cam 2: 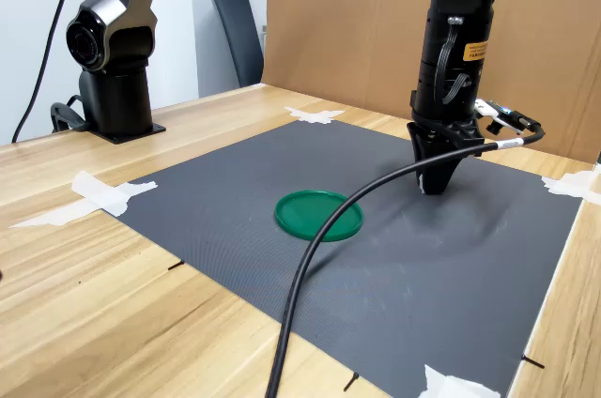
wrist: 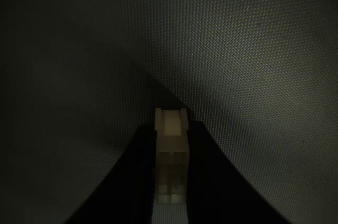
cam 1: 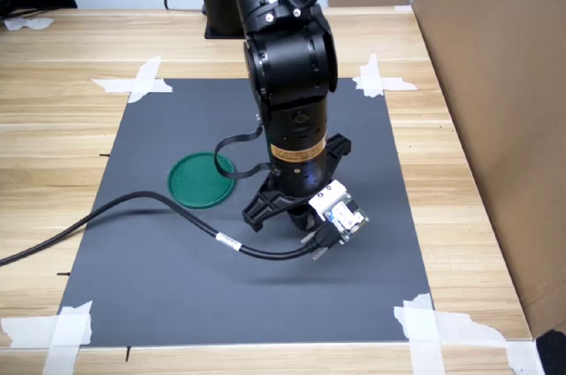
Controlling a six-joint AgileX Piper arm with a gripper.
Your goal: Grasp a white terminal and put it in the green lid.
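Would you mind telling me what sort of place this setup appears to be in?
Probably a robotics lab or test bench: a dark mat taped to a wooden table, cardboard screens behind, and the robot arm's base mounted at the table's edge.

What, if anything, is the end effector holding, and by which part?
The end effector grips the tiny white plastic terminal block by its two long opposite sides, low over the dark grey mat; the block's far end pokes out beyond the fingertips.

Robot lab bench | wooden table (cam 1: 53,92) | taped dark mat (cam 1: 177,286) | cardboard screens (cam 2: 357,32) | arm's base (cam 2: 113,88) | office chair (cam 2: 239,32)
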